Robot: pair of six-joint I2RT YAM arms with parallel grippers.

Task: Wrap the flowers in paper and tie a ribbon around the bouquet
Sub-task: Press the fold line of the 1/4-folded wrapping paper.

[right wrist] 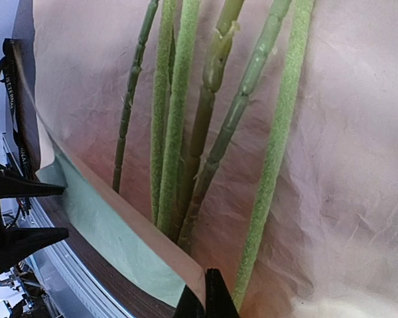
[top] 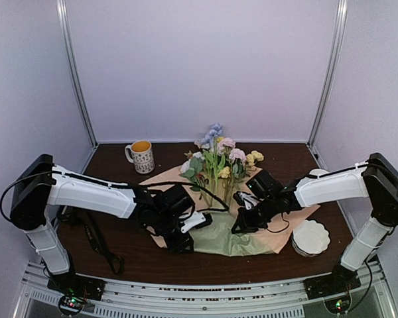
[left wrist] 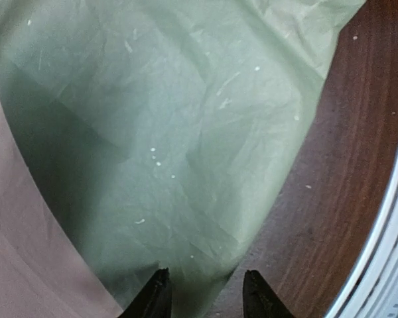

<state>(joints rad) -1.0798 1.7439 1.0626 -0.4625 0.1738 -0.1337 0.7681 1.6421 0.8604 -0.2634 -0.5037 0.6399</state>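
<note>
Centre of the top view: flowers (top: pixel 219 159) on paper (top: pixel 233 242). Left gripper (left wrist: pixel 205 277) jaws part-open over the fold, holding nothing; right gripper (right wrist: pixel 204 293) shut at paper edge. Risk: unheld fold may spring back off stems (right wrist: pixel 174 132)

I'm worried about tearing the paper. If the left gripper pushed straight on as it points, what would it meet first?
The paper, its green side, lies straight ahead of the left gripper; how near is unclear.
</note>
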